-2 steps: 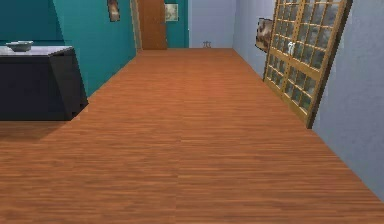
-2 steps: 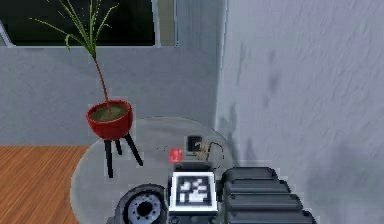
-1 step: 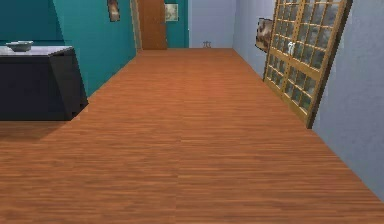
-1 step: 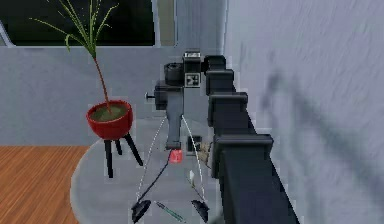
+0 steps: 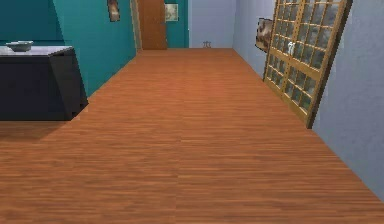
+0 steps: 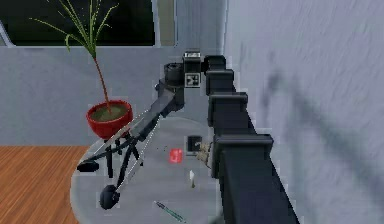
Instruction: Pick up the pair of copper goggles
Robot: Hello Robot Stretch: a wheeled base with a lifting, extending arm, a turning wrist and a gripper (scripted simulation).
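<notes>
The fingers' (image 6: 143,125) state cannot be told. A coppery blob (image 6: 203,150), perhaps the goggles, lies on the surface (image 6: 150,188) to their right; recentre over it before descending.

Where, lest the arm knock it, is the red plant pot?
Arm side view's left: the red plant pot sits at the grey table's far edge, left of the arm.

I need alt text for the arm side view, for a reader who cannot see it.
The robot's dark arm extends over a round grey table, its gripper angled down-left. On it stand a plant in a red pot and a small red object.
</notes>
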